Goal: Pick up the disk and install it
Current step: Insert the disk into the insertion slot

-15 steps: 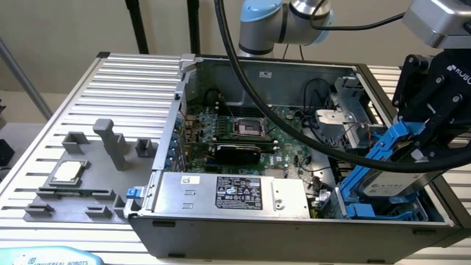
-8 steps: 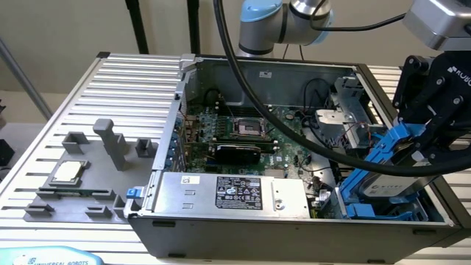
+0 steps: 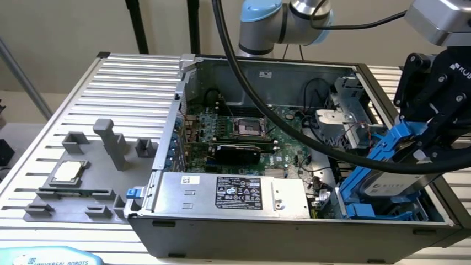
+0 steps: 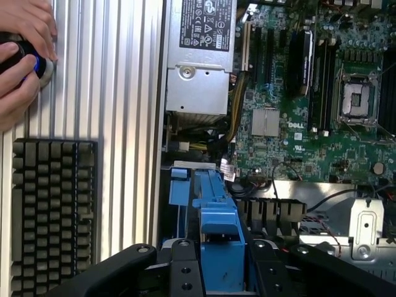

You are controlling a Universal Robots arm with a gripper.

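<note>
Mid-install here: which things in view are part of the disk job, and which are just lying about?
Job: the disk in its blue carrier, clamped by the fingers; the open computer case.
Lying about: silver chip on the grey fixture; keyboard; a person's hand on a knob.

Exterior: high, angled down on whole computer case [image 3: 257, 234], mid-range. Wrist: close, straight down inside; shared: motherboard [image 3: 220, 118], power supply [image 3: 220, 190].
</note>
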